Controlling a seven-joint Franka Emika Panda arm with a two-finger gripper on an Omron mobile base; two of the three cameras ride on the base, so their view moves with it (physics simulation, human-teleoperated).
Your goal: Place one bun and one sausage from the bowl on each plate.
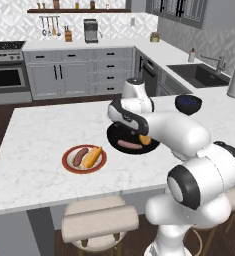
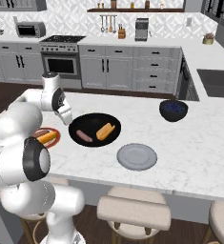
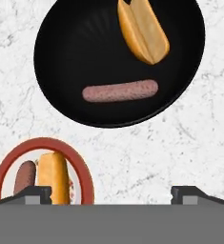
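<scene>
Bowl [image 3: 118,59] on the bench [image 3: 180,152] holds one bun [image 3: 143,31] at 1 o'clock and one sausage [image 3: 120,90] at 6 o'clock. Fingers [image 3: 187,194] released, empty. Red-rimmed plate [image 3: 80,164] filled; grey plate [image 2: 137,156] bare. Straddle the sausage across its narrow width.

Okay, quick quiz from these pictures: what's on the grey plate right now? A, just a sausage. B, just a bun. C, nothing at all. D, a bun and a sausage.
C: the grey plate lies bare on the counter, while one bun and one sausage are still in the black bowl and the red-rimmed plate already has its pair.
</scene>
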